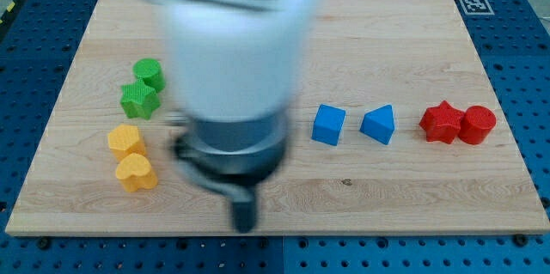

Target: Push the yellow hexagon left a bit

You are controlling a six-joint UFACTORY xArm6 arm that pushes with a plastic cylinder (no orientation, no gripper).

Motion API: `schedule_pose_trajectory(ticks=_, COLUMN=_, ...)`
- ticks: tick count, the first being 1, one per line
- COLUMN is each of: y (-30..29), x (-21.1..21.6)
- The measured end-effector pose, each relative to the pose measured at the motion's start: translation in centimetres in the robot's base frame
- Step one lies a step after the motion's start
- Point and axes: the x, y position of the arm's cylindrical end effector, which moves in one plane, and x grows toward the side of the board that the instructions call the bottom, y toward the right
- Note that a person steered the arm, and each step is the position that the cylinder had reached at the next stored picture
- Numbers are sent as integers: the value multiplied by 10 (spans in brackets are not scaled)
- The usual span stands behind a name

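Note:
The yellow hexagon (126, 141) lies near the board's left side, touching a yellow heart (136, 173) just below it. My arm is a large blurred white and dark shape over the middle of the board. My tip (245, 225) is near the board's bottom edge. It is to the right of the yellow hexagon, lower in the view, and well apart from it.
A green star (139, 100) and a second green block (149, 74) sit above the yellow pair. A blue cube (328, 124) and a blue triangle (379, 124) lie right of the arm. A red star (440, 123) and a red cylinder (477, 124) touch at the right.

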Motion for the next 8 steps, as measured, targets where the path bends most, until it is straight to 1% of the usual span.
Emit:
schedule_pose_trajectory(ticks=1, y=-102, x=-1)
schedule_pose_trajectory(ticks=2, y=-180, x=-36)
schedule_pose_trajectory(ticks=3, y=-201, x=-100)
schedule_pose_trajectory(ticks=4, y=-201, x=-105)
schedule_pose_trajectory(ticks=7, y=-157, x=-105)
schedule_pose_trajectory(ticks=8, y=-153, x=-105)
